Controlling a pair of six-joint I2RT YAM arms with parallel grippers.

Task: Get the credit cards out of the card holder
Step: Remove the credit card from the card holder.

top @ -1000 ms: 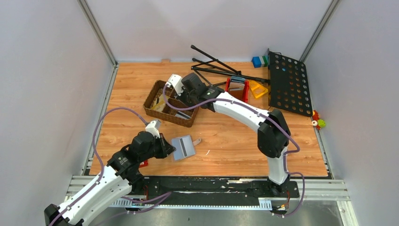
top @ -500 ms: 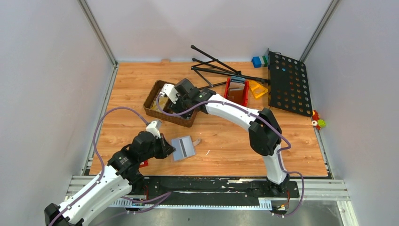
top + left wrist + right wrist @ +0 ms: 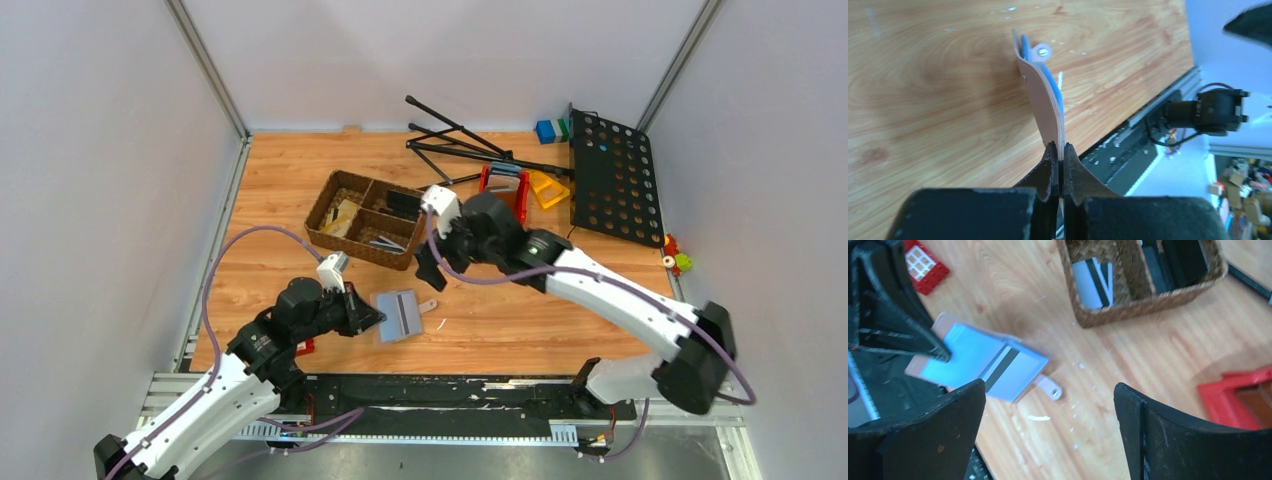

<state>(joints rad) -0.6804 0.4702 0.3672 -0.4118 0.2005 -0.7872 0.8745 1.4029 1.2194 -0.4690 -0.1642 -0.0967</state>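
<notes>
**Card holder pinched at its edge, right pincer spread above it**

The wooden desk (image 3: 500,330) fills the floor of the white-walled cell. At its far right lies a black perforated board (image 3: 612,178).

The right arm reaches across the middle. Its pincer (image 3: 430,268) (image 3: 1048,387) hovers over the desk between basket and holder, with its jaws spread wide and nothing between them.

The left arm stretches in from the near left corner. Its pincer (image 3: 372,315) (image 3: 1060,160) is clamped tight on one edge of the card holder.

A brown wicker basket (image 3: 362,250) (image 3: 1128,315) with compartments sits left of centre towards the back.

The card holder (image 3: 398,315) (image 3: 1045,112) (image 3: 983,362) is held open near the front. Its pale inside faces up, with a dark strip at the fold. The gripped side is tilted up off the wood, and the far side with its snap tab is held up off the desk too.

A grey card (image 3: 1093,282) with a dark stripe lies in one basket compartment. The next compartment holds dark flat things that I cannot make out.

A small red block (image 3: 925,267) sits on the desk by the left arm.
</notes>
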